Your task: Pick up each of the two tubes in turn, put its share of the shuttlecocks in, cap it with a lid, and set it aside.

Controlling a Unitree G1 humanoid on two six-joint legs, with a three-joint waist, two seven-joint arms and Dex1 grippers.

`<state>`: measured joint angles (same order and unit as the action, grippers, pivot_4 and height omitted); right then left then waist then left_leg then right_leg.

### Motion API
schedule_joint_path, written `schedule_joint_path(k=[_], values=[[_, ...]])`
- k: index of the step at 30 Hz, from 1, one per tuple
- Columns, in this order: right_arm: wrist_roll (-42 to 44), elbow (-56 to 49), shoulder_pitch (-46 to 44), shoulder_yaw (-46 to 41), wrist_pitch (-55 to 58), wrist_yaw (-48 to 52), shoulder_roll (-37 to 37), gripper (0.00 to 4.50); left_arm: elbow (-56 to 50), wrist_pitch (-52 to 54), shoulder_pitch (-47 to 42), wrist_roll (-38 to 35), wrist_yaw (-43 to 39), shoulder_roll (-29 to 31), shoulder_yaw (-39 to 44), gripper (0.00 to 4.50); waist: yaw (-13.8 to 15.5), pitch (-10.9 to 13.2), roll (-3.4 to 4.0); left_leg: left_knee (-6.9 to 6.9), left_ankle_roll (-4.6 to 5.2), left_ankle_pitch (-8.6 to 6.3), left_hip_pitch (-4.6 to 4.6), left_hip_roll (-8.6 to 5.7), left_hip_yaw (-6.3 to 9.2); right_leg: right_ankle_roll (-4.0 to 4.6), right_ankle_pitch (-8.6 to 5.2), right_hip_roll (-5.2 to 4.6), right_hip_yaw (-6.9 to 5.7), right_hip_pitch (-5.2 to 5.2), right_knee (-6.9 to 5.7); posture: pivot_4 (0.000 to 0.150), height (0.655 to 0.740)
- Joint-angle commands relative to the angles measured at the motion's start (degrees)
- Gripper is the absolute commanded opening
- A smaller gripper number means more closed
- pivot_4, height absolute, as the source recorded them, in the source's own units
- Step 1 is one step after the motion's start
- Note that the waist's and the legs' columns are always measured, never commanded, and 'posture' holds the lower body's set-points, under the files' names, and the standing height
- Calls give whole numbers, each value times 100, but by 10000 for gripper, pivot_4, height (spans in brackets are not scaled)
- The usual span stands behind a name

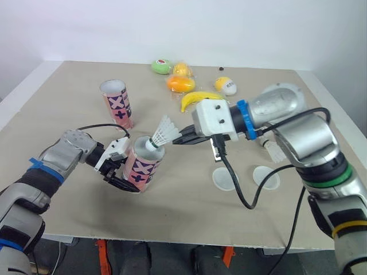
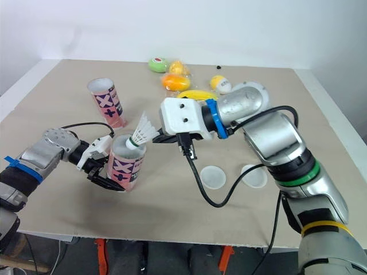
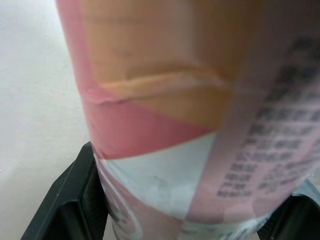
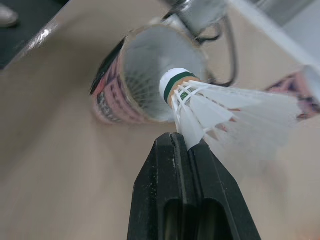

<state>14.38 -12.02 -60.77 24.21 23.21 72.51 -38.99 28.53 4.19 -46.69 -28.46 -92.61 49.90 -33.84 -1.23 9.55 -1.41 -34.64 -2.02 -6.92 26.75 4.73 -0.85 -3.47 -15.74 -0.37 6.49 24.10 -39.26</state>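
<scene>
Now we hold the pink-and-white printed cardboard tube [image 1: 142, 166] in our left gripper [image 1: 122, 169], whose black fingers [image 3: 65, 200] press on opposite sides of the tube's lower wall. The tube leans with its open mouth up and turned toward our right arm; we cannot tell whether its base touches the beige table [image 1: 69, 212]. Our right gripper [image 4: 184, 145] is pinched narrow on the feathers of a white feather shuttlecock [image 1: 162, 133], whose green-banded cork head sits right at the tube's mouth, feathers fanning up and away from it. A second pink-and-white tube [image 1: 116, 103] stands upright and open behind the held tube, slightly to its left and apart from it. Two round translucent lids [image 1: 225, 177] lie flat side by side on the table to the held tube's right, well apart from it. A yellow toy banana [image 1: 198, 98] and other small toy fruits [image 1: 180, 83] lie farther back, beyond the held tube and to its right.
</scene>
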Motion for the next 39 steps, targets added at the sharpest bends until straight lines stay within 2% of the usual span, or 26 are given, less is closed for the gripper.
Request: schedule_joint_path(k=[1,2,6,9,11,12,17,18,21,23,25,26,27,33,39], values=[[-2,256,-466,1,-155,391,242,7378,-19,-3,-119,4,11,73,-81,32700,1,1,1,0,0,0,0,2,1,-4,2,3,0,0,-3,1500,7321],[65,351,-562,-18,-77,501,307,8633,-9,-9,-137,4,11,72,-93,32700,4,1,1,1,0,0,0,3,2,-6,4,4,-1,1,-4,1500,7321],[343,584,-783,-214,190,726,537,26535,27,-6,-184,-9,11,58,-113,32700,4,1,1,1,0,0,0,2,1,10,11,2,-2,0,-4,1500,7321],[907,656,-887,-555,810,761,716,34760,44,2,-204,-19,11,38,-114,32700,3,1,2,2,0,0,0,4,2,15,14,4,-3,2,-6,1500,7321],[1145,725,-890,-684,1210,758,761,43839,69,1,-224,-20,11,22,-123,32700,4,1,1,2,0,0,0,3,4,18,20,4,-3,2,-10,1500,7321],[1243,816,-901,-765,1395,692,786,44539,81,3,-235,-25,11,17,-129,32700,4,0,0,1,0,0,0,2,4,16,23,3,-3,1,-12,1500,7321],[701,1587,-960,-619,914,457,948,44539,173,-30,-323,-24,11,-21,-183,32700,2,1,2,-2,0,0,0,3,4,24,18,5,-4,4,-12,1500,7321],[647,1702,-1002,-599,926,381,1034,39231,204,-40,-352,-22,11,-33,-193,32700,0,1,2,-2,0,1,0,3,4,22,17,5,-4,4,-13,1500,7321],[489,1710,-981,-412,746,581,1105,28179,266,-68,-411,-20,11,-58,-213,32700,2,1,2,-2,-1,1,1,3,5,16,20,8,-3,7,-21,1500,7321],[246,1926,-1097,-178,466,744,1211,17649,303,-75,-439,-13,11,-87,-207,32700,1,1,2,-2,-1,1,7,2,5,14,21,7,-4,12,-23,1500,7321],[84,2084,-1197,-31,276,924,1266,9587,317,-80,-446,-8,11,-99,-200,32700,-1,2,4,0,-1,0,10,2,5,17,18,8,-4,18,-26,1500,7321],[51,2143,-1242,17,224,1040,1287,3426,322,-84,-443,-6,11,-100,-196,32700,-1,2,4,4,-1,0,12,2,6,18,17,10,-4,20,-27,1500,7321],[4,2206,-1291,79,164,1169,1303,224,327,-87,-438,-4,11,-100,-188,32700,0,3,4,6,-1,0,12,3,8,19,14,11,-4,21,-28,1500,7321],[-554,2871,-1703,631,-291,1669,1656,224,286,-72,-339,1,11,-93,-78,32700,-5,4,6,6,-2,0,15,2,12,20,9,14,-4,24,-38,1500,7321],[-520,3257,-1906,1362,-695,1999,1922,224,203,-10,-216,17,11,-127,56,32700,-6,4,5,-4,-2,0,15,0,21,28,-16,18,-5,30,-76,1500,7321]])
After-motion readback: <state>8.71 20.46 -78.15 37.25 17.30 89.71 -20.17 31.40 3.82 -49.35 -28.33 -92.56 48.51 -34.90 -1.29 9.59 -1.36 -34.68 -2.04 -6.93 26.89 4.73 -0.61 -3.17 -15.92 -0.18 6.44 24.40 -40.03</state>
